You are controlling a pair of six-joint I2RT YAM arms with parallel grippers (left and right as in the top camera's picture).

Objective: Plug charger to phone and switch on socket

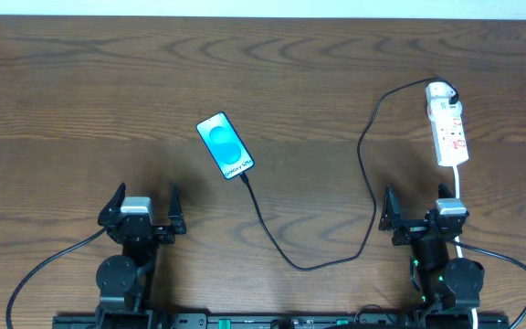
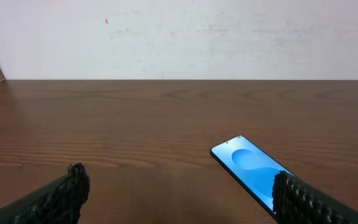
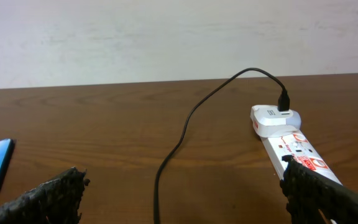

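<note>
Evidently both the left gripper and the right gripper stand wide open, empty. The charger, light and limp, trails from the socket to the phone mid-table; best pinched at its stiff end beside the phone.

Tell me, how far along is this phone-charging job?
Looks done: the charger has its white head in the socket, and its tip meets the phone, though I can't tell if it's seated. In hand: nothing; the left pincer and right pincer hang open, empty. Left: possibly switching the socket on; that's unreadable.
</note>
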